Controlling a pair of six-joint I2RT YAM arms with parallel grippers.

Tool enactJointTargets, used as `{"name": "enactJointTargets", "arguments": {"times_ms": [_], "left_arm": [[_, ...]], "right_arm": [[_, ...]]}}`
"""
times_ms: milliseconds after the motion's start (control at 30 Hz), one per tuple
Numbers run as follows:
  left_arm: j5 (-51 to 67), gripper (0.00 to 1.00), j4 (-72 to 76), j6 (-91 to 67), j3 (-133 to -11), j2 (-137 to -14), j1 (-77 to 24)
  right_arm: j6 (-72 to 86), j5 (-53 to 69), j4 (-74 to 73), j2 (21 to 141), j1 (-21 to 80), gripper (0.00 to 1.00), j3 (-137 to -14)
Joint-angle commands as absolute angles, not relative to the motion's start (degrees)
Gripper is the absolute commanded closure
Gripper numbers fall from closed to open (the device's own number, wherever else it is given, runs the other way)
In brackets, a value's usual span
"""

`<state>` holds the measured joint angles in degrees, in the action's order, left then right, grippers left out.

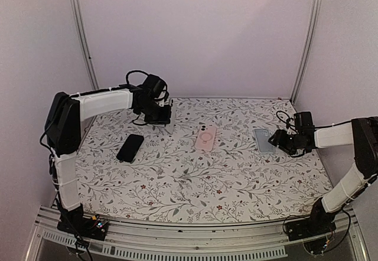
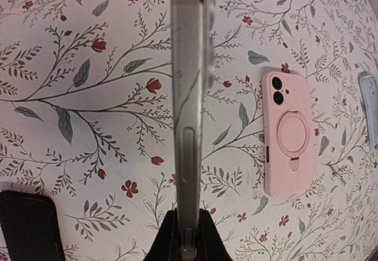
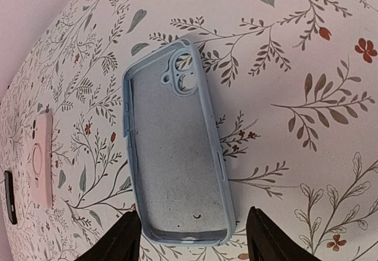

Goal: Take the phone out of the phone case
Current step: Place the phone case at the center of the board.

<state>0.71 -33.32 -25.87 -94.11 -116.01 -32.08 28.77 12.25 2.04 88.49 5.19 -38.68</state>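
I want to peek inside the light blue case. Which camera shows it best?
The right wrist view: the light blue rectangular phone case lies near the middle of the frame, hollow side up, empty. The top view shows it small; the left wrist view catches only an edge.

Wide bare cloth [image 1: 177, 184] lies between the black phone [image 1: 130, 147], pink case [image 1: 205, 138] and blue case [image 1: 264, 140].

The blue case [image 3: 177, 155] looks matt, the phone [image 2: 188, 95] edge smooth metal.
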Motion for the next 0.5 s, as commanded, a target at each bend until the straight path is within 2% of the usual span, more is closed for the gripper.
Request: {"name": "enactJointTargets", "arguments": {"times_ms": [0, 133, 300, 467], "left_arm": [[0.18, 1.00, -33.34, -24.16, -97.49, -117.68, -31.21], [-2.08, 1.00, -35.07, -23.60, -99.64, -119.20, -30.88], [-6.07, 1.00, -39.41, -22.09, -104.75, -122.19, -30.20], [-13.83, 1.00, -46.00, -19.96, -111.94, -126.80, -29.76]], "right_arm": [[26.97, 9.51, 0.09, 87.32, 5.01, 0.28, -40.24], [25.90, 8.19, -2.88, 86.33, 5.01, 0.14, -40.98], [24.68, 5.21, -5.48, 83.99, 5.21, 0.02, -41.75], [23.59, 2.68, -7.69, 81.79, 6.95, 0.01, -42.77]]}}
